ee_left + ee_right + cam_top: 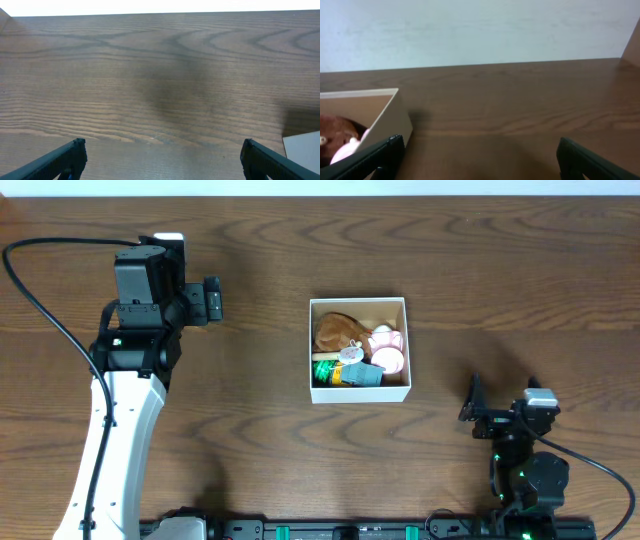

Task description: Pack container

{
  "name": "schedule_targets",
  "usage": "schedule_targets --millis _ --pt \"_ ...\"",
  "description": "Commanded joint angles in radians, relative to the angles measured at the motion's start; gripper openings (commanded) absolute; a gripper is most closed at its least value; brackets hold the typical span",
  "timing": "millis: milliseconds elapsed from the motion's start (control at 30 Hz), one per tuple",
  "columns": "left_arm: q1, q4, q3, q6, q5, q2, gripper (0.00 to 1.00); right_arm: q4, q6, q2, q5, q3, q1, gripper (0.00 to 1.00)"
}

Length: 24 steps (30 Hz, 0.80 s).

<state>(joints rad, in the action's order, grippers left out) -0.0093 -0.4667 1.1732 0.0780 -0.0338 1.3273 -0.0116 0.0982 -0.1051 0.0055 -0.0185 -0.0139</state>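
The container (360,393), a square white-walled box with a tan inside, stands at the table's middle. It holds a brown plush toy (335,330), pink pieces (388,350), a blue piece (368,374) and a yellow-green piece (325,370). My left gripper (214,299) hovers well to the left of it, open, with only bare wood between its fingers (65,160). My right gripper (470,400) is open to the lower right of the box. In the right wrist view the container's wall (387,117) stands just past the left finger (375,160), with the brown toy (335,130) inside.
The dark wood table (300,470) runs across the whole view. The white left arm (110,440) reaches up the left side with a black cable (40,300) looping over it. A white corner (302,147) shows at the left wrist view's lower right.
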Motion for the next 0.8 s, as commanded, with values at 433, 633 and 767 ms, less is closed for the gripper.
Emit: schedule_targets --millis 433,633,767 --pt "0.003 0.000 0.009 -0.005 -0.008 -0.007 0.98 -0.061 -0.009 0.066 -0.021 0.013 0.000 0.99" --pt "0.003 0.000 0.009 -0.005 -0.008 -0.007 0.98 -0.061 -0.009 0.066 -0.021 0.013 0.000 0.99" --pt "0.003 0.000 0.009 -0.005 -0.008 -0.007 0.98 -0.061 -0.009 0.066 -0.021 0.013 0.000 0.99"
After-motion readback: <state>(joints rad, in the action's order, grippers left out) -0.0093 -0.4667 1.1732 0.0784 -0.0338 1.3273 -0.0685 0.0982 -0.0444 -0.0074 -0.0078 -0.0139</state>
